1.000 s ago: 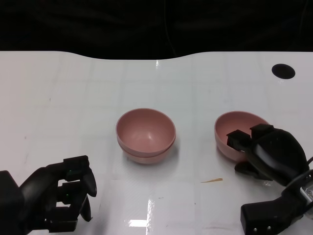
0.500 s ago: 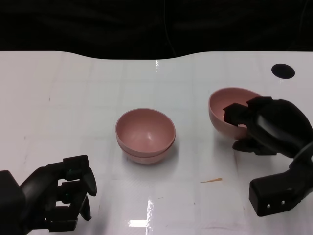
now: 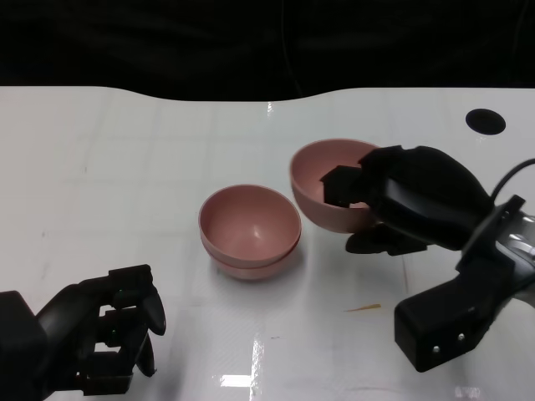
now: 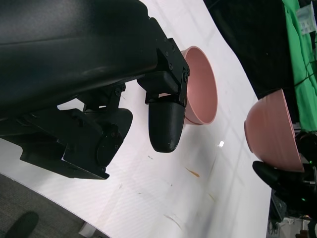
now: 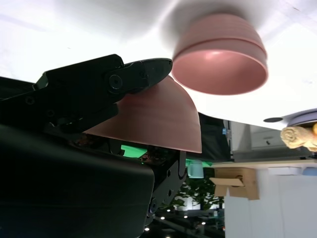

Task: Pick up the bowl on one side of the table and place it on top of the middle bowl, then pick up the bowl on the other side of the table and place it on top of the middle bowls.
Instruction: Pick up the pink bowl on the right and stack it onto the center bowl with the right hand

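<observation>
Item 1, nearest, about 7 o'clock on the surface [image 3: 125, 167]: left hand [image 3: 100, 330]. Fingers curled in on nothing, clenched and idle, resting low beside the near edge. Not engaged in the step in hand.

Item 2, about 5 o'clock: a small tan sliver [image 3: 362, 308] lying flat on the white surface, near the right forearm. Not part of the task.

Item 3, about 4 o'clock: right hand [image 3: 410, 205]. Grasping the carried bowl [image 3: 322, 188] at its rim, fingers inside and thumb below the outer wall. The bowl is lifted off the surface and about level, its opening facing up.

Item 4, centre: middle stack [image 3: 249, 230]. Two pink bowls nested, upright, a seam visible between them in the right wrist view. The carried bowl hangs just beside the stack at its 2 o'clock side, apart from it, not yet over it.

Item 5, farthest, about 1 o'clock: round black spot [image 3: 484, 121] on the surface, well apart from everything else.

Status: one side bowl appears already stacked; the second transfer is under way. Next move, as judged: carry the bowl toward 9 o'clock until centred above the stack, keep its rim level, lower it into the nest, then release. A tilted drop risks catching the stack's rim.
</observation>
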Controlling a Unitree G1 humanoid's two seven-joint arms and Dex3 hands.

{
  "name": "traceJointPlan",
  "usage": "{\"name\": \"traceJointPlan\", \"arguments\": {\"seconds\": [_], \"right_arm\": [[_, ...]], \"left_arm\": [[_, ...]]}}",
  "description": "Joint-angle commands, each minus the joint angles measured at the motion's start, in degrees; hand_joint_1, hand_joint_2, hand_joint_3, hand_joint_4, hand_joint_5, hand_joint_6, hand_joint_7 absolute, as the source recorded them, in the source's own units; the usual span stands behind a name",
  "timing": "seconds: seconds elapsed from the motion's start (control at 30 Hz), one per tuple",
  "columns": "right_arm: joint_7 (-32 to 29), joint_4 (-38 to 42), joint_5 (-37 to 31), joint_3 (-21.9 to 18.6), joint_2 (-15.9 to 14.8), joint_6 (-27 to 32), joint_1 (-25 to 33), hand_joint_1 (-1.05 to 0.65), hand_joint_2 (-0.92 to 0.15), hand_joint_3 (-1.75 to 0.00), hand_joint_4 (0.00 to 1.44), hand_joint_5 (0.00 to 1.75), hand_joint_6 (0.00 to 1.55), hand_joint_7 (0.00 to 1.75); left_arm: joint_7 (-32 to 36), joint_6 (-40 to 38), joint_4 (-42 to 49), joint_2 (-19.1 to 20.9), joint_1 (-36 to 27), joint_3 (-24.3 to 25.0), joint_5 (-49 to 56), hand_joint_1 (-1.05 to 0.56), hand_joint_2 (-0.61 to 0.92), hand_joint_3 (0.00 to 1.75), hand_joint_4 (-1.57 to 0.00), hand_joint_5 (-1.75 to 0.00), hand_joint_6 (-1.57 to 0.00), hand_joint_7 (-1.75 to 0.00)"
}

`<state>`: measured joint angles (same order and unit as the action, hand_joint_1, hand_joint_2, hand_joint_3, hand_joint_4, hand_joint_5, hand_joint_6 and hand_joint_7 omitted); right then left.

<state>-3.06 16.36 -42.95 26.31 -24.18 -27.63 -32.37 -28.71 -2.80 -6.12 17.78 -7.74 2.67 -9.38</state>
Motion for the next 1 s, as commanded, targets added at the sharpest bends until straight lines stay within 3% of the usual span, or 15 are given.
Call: {"name": "traceJointPlan", "arguments": {"seconds": [0.03, 0.2, 0.37, 0.53, 0.83, 1.0], "right_arm": [[2.55, -1.74, 0.05, 0.17, 1.91, 0.45, -3.36, -0.27, -0.92, -0.10, 0.82, 1.75, 0.71, 1.36], [4.70, -1.55, -0.72, 1.13, 4.47, 0.26, -5.88, -0.27, -0.92, -0.13, 0.84, 1.75, 0.74, 1.29], [3.88, -0.13, -2.49, 2.33, 6.96, -0.51, -7.92, -0.26, -0.90, -0.19, 0.87, 1.75, 0.63, 1.63], [4.25, -0.08, -3.62, 3.42, 9.22, 0.26, -8.80, -0.25, -0.86, -0.16, 0.89, 1.75, 0.58, 1.72], [1.74, 2.43, -5.11, 4.72, 10.37, -0.48, -7.80, -0.22, -0.84, -0.09, 0.88, 1.75, 0.69, 1.39], [0.19, 4.10, -5.53, 5.35, 10.68, -0.82, -7.65, -0.21, -0.86, -0.08, 0.89, 1.75, 0.62, 1.60]], "left_arm": [[0.52, 0.44, 0.24, 0.30, 0.11, 0.06, 0.20, 0.30, 0.75, 1.14, -0.71, -1.75, -0.61, -1.75], [0.71, -0.12, 0.07, -0.06, 0.10, -0.24, 0.18, 0.30, 0.77, 1.13, -0.73, -1.75, -0.62, -1.75], [0.68, -0.61, -0.10, -0.27, 0.11, -0.32, -0.08, 0.29, 0.77, 1.12, -0.72, -1.75, -0.61, -1.75], [0.84, -2.04, -1.19, -0.38, -0.13, -0.45, -0.21, 0.28, 0.77, 1.11, -0.72, -1.75, -0.61, -1.75], [1.30, -3.33, -2.86, -0.07, -0.79, -0.57, 0.04, 0.27, 0.77, 1.10, -0.71, -1.75, -0.61, -1.75], [1.04, -3.46, -2.75, -0.13, -0.77, -0.40, -0.31, 0.28, 0.76, 1.11, -0.71, -1.75, -0.61, -1.75]]}}
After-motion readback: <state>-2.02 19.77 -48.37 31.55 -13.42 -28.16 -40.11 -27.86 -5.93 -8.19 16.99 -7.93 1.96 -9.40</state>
